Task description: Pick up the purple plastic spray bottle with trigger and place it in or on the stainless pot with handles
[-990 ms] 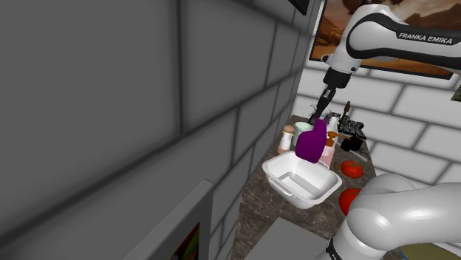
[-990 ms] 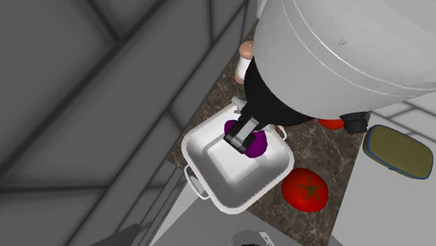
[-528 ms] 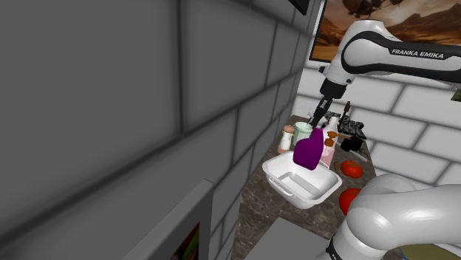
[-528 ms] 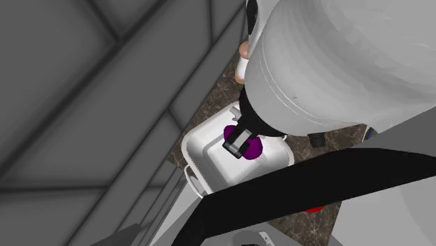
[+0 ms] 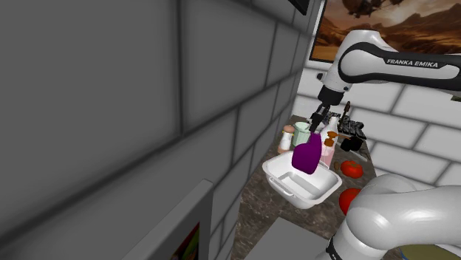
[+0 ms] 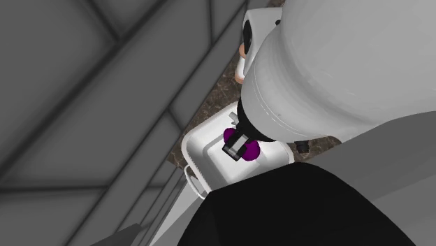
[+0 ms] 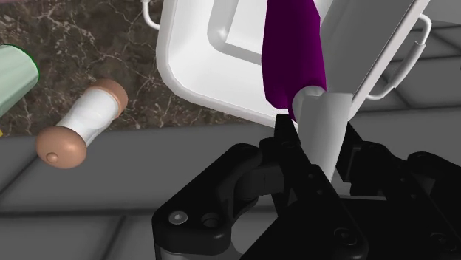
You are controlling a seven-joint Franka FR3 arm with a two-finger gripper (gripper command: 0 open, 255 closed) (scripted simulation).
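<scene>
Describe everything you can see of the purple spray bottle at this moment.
The purple spray bottle has a glossy, deep purple body narrowing to a pale grey top. The black gripper is shut on that top, so the bottle hangs body-down, somewhat tilted, over the opening of the white pot with loop handles. The gripper is the only contact that shows; whether its base touches the pot cannot be told.

Kitchen — marbled counter (image 7: 74, 44), tomato (image 5: 352, 168), shaker (image 5: 287, 137), tiled wall (image 5: 414, 133).
</scene>
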